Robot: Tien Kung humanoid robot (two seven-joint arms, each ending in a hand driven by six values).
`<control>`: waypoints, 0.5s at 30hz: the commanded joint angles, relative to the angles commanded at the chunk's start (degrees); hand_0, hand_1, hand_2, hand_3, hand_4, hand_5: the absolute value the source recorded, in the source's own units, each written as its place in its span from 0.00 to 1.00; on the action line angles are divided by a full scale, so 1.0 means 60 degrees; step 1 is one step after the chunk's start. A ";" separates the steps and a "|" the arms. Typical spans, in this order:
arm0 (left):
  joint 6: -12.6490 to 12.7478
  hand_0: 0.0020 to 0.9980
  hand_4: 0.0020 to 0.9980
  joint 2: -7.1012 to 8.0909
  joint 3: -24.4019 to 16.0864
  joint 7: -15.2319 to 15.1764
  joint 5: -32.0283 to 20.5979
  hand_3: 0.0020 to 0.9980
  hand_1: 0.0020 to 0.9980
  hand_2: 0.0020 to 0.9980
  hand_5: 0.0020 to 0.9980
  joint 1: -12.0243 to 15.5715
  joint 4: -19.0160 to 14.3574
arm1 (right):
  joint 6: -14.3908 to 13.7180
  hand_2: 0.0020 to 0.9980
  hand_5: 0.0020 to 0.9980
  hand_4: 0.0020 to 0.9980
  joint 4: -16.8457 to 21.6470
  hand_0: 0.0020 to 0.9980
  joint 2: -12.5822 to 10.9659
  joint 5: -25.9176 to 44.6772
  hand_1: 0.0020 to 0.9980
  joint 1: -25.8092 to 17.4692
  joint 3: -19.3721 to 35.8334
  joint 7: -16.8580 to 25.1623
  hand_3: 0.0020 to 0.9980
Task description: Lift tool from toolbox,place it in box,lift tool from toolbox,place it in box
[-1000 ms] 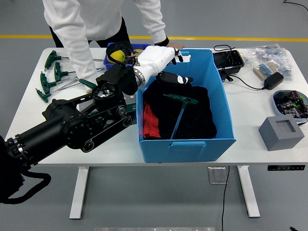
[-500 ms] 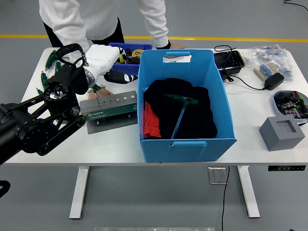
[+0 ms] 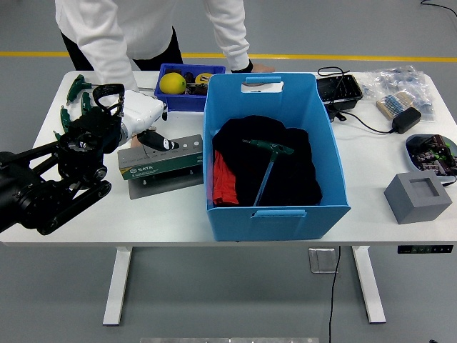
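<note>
A green T-handle tool (image 3: pixel 265 171) lies slanted on the black cloth inside the big blue box (image 3: pixel 277 215) at the table's middle. Left of the box sits the green toolbox holder (image 3: pixel 171 163) with a row of holes on top. My left hand (image 3: pixel 156 136), white with black fingers, hovers over the holder's left end, fingers relaxed and holding nothing. A person in a white top leans over the far side, one hand (image 3: pixel 251 68) resting on the table behind the box. The right arm is out of sight.
Several green T-handle wrenches (image 3: pixel 75 91) lie at the far left. A small blue bin (image 3: pixel 184 98) holds a lemon (image 3: pixel 172 83). Right of the box are a black tray (image 3: pixel 338 89), a power adapter (image 3: pixel 405 119), plastic bags (image 3: pixel 400 80) and a grey block (image 3: pixel 418 198).
My left arm has pulled back from over the blue box, leftward and down to the green holder. The tool stays lying in the box. The person's torso shifted slightly left.
</note>
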 joint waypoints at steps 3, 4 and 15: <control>-0.0192 0.75 0.90 0.0009 0.0043 0.0052 -0.0069 0.66 0.83 0.85 0.77 -0.0009 0.0108 | 0.0004 0.73 0.72 0.78 0.0006 0.67 -0.0003 0.0017 0.65 -0.0008 -0.0011 0.0004 0.58; -0.0245 0.75 0.90 0.0012 0.0050 0.0068 -0.0085 0.66 0.83 0.85 0.77 -0.0007 0.0128 | 0.0005 0.73 0.72 0.78 0.0007 0.67 -0.0003 0.0021 0.65 -0.0012 -0.0015 0.0005 0.58; -0.0585 0.76 0.90 -0.0005 0.0253 0.0189 -0.0160 0.57 0.80 0.78 0.79 -0.0052 0.0168 | 0.0014 0.73 0.72 0.77 0.0011 0.67 0.0010 -0.0041 0.65 -0.0073 0.0027 -0.0017 0.57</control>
